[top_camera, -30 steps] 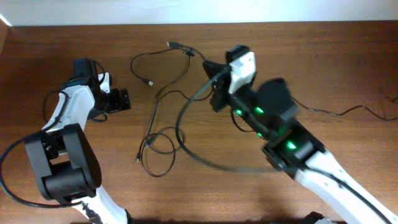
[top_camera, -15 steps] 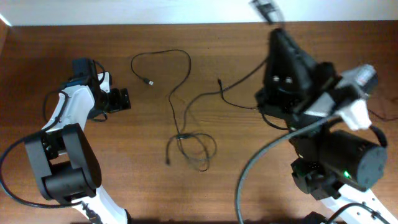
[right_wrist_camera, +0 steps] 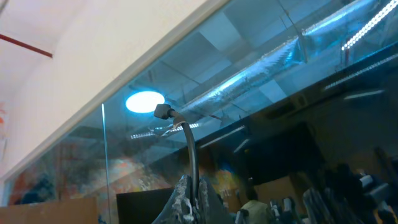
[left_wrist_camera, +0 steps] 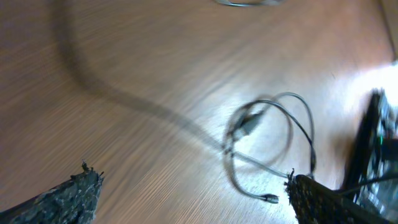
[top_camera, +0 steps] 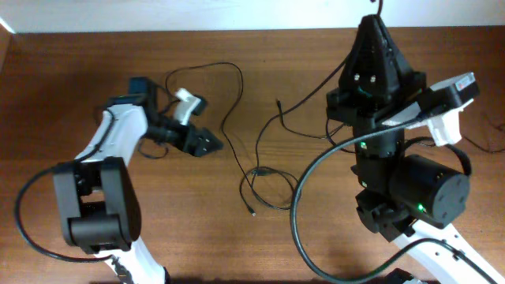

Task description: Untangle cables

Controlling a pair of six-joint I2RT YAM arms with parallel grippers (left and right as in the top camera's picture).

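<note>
looking from overhead, the thin black cables (top_camera: 264, 180) are seen looped mid-worktop (top_camera: 63, 55), one strand drawn up to the closed right fingers (top_camera: 377, 16); the left fingers (top_camera: 207, 143) are spread wide, empty, nearby.
from the left wrist, a loose loop is seen ahead.
from the right wrist, one cable is pinched below its plug (right_wrist_camera: 163, 112).
being light and limp, they are best gripped near plugs.

cables (top_camera: 259, 170) across the table (top_camera: 197, 237) middle

Overhead looks down; low left wrist shares its looped cables (top_camera: 259, 170) (left_wrist_camera: 249, 124); right wrist points at ceiling (right_wrist_camera: 280, 56).
</note>
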